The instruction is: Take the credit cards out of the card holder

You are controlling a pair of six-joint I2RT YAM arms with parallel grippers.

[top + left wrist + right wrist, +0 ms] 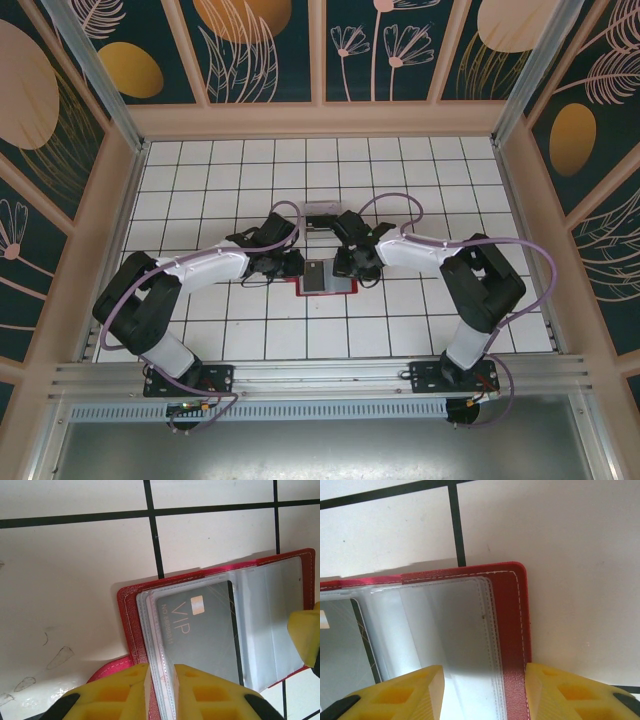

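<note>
The red card holder (340, 291) lies open on the tiled table between my two grippers. A dark grey credit card (200, 635) marked VIP sits inside a see-through sleeve on the holder's left half. My left gripper (161, 690) is partly open over the edge of the stacked sleeves, beside the red cover (127, 615). My right gripper (485, 690) stands open over the holder's right half. One of its fingers is above the clear sleeves (445, 630), the other just off the red edge (515, 615). The grey card (340, 645) shows at the left there.
A clear plastic tray (322, 214) sits just behind the holder, between the two wrists. White tiles with black lines stretch out on all sides. Wooden walls bound the table at the back and both sides.
</note>
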